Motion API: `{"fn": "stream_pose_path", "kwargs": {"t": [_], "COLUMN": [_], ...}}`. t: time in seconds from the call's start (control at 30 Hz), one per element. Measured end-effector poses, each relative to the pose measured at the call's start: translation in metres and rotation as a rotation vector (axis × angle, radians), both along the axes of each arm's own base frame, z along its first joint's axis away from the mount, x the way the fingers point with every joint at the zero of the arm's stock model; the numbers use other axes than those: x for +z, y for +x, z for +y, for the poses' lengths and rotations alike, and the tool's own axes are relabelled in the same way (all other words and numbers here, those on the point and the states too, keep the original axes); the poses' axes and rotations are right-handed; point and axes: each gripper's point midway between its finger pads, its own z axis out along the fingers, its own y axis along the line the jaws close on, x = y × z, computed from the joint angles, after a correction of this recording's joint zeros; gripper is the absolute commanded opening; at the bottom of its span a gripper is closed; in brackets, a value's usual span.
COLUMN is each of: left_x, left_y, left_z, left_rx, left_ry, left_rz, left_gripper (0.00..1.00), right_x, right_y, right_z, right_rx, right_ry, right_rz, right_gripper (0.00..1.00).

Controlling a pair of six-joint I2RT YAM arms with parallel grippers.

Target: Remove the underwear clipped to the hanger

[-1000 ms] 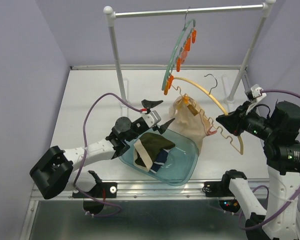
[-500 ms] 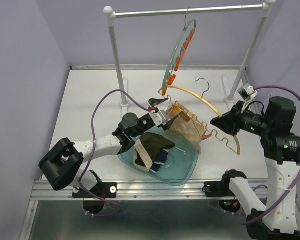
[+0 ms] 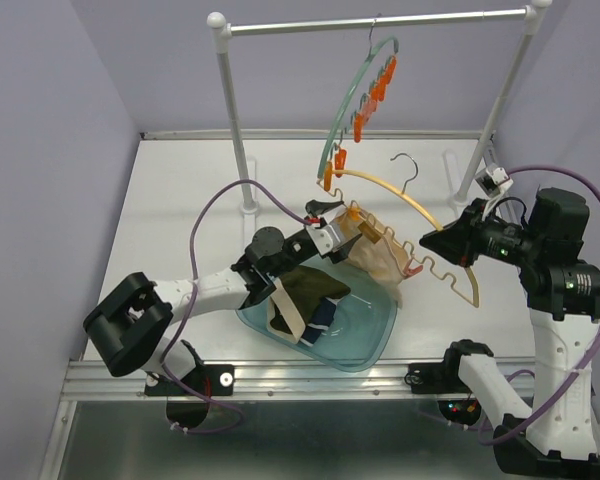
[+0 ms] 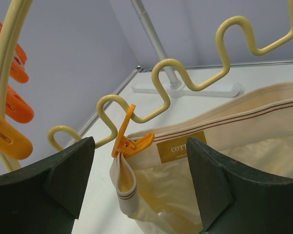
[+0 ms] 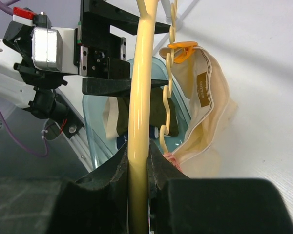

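The pale beige underwear [image 3: 382,256] is hanging by its waistband from an orange clip [image 4: 130,140] on the wavy lower bar of a cream hanger [image 3: 396,187]. Its body is drooping down toward the table [image 3: 180,200], and its lower edge is reaching over the rim of a clear teal basin [image 3: 381,336]. Whether cloth and rim are touching cannot be told.

At 9 o'clock of the garment in the top view, the left gripper [image 4: 140,144] is hovering with its claw spread wide. One dark finger is standing on each side of the clip, and neither is touching the clip or the cloth.

At 3 o'clock, the right gripper [image 5: 138,161] is pinching the hanger's thick arch, its claw pressed tight on the bar and holding the hanger tilted above the table.

At 7 o'clock of the beige piece, the dark olive one [image 3: 306,290] and the navy brief [image 3: 325,316] are lying bunched together inside the basin.

At 12 o'clock, a green hanger [image 3: 346,108] with orange clips is dangling from the metal rail [image 3: 380,22].
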Motion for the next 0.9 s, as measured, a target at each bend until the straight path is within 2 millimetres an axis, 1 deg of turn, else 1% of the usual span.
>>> {"fn": "stream_pose_path", "kwargs": {"t": [0.2,0.3,0.4,0.6,0.73,0.9], "left_x": [0.005,0.008,0.004,-0.001,-0.011,-0.014], "left_y": [0.000,0.000,-0.001,-0.001,-0.001,0.000], "left_z": [0.003,0.006,0.007,0.008,0.010,0.010], "left_rx": [0.032,0.043,0.046,0.046,0.056,0.062], "left_ry": [-0.008,-0.017,-0.012,-0.012,0.007,0.018], "left_rz": [0.000,-0.001,0.011,0.039,0.053,0.054], "left_gripper": [0.83,0.77,0.75,0.74,0.75,0.76], "right_x": [0.001,0.003,0.004,0.004,0.005,0.002], "right_y": [0.000,0.000,0.001,0.002,0.001,0.000], "right_z": [0.001,0.002,0.002,0.003,0.004,0.006], "right_rx": [-0.003,0.000,0.002,0.003,0.011,0.027], "right_ry": [0.012,0.020,0.026,0.032,0.037,0.047], "right_rz": [0.008,0.010,0.010,0.012,0.014,0.028], "right_gripper": [0.00,0.01,0.01,0.00,0.00,0.01]}}
